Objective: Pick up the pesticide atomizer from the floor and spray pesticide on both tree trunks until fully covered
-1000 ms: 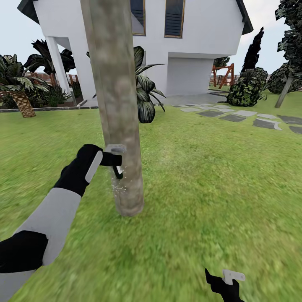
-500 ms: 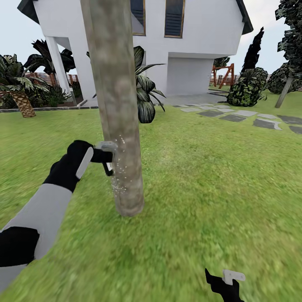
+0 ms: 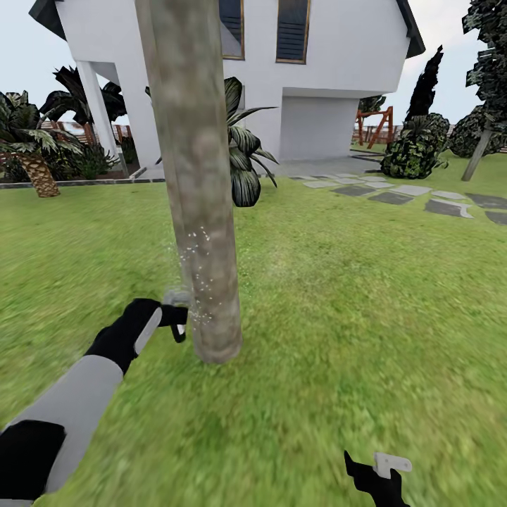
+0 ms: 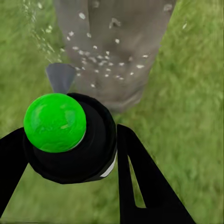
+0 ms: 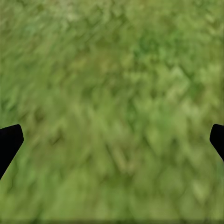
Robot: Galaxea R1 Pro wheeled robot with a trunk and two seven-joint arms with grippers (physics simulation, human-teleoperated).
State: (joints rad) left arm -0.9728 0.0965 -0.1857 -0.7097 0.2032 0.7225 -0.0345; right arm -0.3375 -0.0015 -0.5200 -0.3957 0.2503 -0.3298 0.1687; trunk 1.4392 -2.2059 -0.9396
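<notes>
— Lower now than a second ago: the left gripper has dropped from mid-trunk height to near the foot of the tree trunk, just beside its left edge. Nothing else in the head view has shifted.

— What is it carrying?

— The pesticide atomizer. In the left wrist view it is a black cylinder with a round green cap, clamped between the two black fingers, its top end aimed at the trunk. In the head view the bottle is too small to make out within the grip.

— Can you see what is inside it?

— No, the body is opaque. Only what has come out shows: white specks of pesticide dotted over the lower trunk, and the same specks on the bark ahead of the nozzle.

— And the other arm?

— The right gripper sits low at the picture's bottom edge, over the grass. Its fingertips stand far apart at the edges of the right wrist view, nothing between them but lawn.
</notes>
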